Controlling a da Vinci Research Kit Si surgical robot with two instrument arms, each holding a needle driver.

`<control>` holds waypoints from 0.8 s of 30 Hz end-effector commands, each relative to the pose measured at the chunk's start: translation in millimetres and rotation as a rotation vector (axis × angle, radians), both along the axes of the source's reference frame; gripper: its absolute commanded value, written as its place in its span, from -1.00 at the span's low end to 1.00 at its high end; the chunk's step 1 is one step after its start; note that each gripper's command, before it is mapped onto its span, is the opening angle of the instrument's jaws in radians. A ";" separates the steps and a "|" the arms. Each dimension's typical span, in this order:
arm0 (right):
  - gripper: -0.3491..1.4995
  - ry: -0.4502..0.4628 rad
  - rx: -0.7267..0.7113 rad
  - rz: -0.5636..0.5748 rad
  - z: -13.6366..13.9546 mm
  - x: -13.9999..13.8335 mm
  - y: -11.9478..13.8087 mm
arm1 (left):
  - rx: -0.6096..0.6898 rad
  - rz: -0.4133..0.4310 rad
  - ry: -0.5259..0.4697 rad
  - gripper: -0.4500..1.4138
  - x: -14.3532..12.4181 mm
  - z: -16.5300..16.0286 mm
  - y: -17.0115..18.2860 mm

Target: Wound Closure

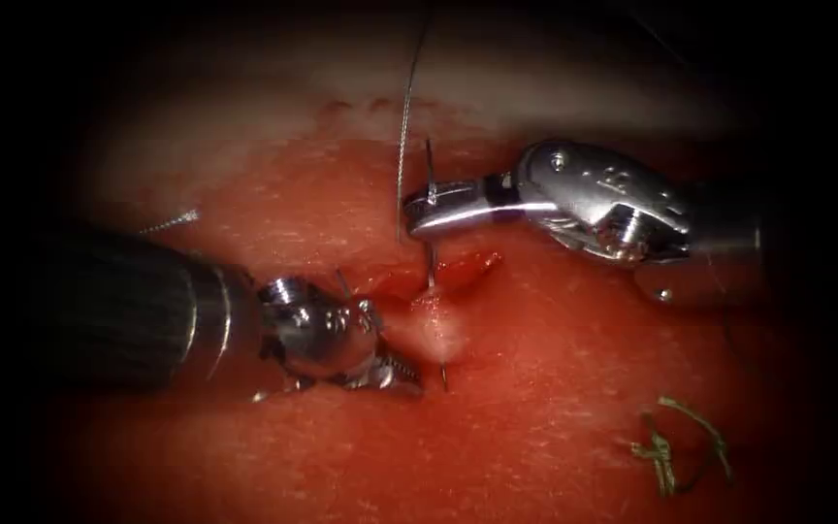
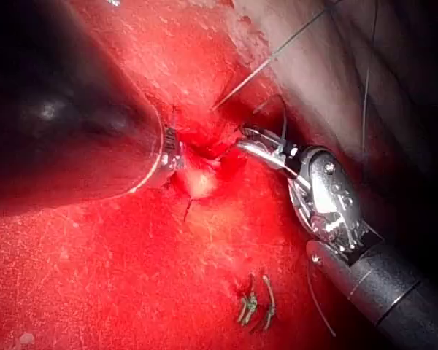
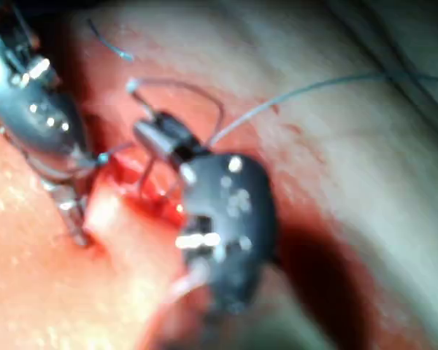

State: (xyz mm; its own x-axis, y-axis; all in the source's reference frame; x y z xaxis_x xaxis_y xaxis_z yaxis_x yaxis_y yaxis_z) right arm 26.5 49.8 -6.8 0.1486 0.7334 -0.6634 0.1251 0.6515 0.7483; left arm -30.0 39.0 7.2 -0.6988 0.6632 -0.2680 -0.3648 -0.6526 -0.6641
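Gripping one needle (image 1: 430, 218), right tool (image 1: 414, 218), tissue (image 1: 535, 408)

Open tissue (image 1: 535, 408) lies at lower centre. The cut (image 1: 438, 277) at mid-frame is crowded: the left tool (image 1: 395, 369) pressed in from the left, the right tool (image 1: 419, 209) with the needle (image 1: 431, 243) above. Thread (image 1: 407, 116) bars the upper centre; cut ends of thread (image 1: 676, 446) lie lower right.

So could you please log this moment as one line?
right hand: shut on needle, near tail | needle: in tissue | left hand: shut on tissue | thread: trailing up
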 end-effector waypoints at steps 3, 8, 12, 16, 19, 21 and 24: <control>-1.00 -0.009 0.111 -0.028 0.7 1.1 -1.7 | 0.002 0.001 -0.001 -0.28 -0.5 0.6 -0.5; -1.00 -0.030 0.239 -0.065 2.1 2.0 -3.9 | 0.002 0.001 -0.001 -0.28 -0.6 0.6 -0.5; -1.00 -0.043 0.335 -0.112 2.6 2.0 -6.4 | 0.003 -0.001 -0.002 -0.28 -0.5 0.3 -0.4; -1.00 -0.054 0.350 -0.101 2.0 1.7 -7.3 | 0.000 -0.006 -0.002 -0.29 -0.5 0.1 -0.3; -0.42 -0.079 0.254 0.031 2.3 1.4 -6.4 | -0.006 -0.024 -0.002 -0.34 -0.7 -1.1 -0.1; 0.22 -0.101 0.205 0.103 2.8 1.2 -5.5 | -0.041 -0.007 -0.018 -0.33 -0.9 -2.0 0.1; 0.67 -0.202 0.118 0.220 4.0 -0.1 -3.4 | -0.151 0.032 -0.051 -0.31 -1.2 -3.7 0.4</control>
State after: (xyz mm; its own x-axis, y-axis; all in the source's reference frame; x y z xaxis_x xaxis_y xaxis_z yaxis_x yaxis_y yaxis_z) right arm 26.0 46.5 -3.5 0.1007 0.8324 -0.5449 -0.1780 0.5539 0.8133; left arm -30.8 40.0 2.5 -0.7036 0.5745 -0.4183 -0.3030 -0.7749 -0.5547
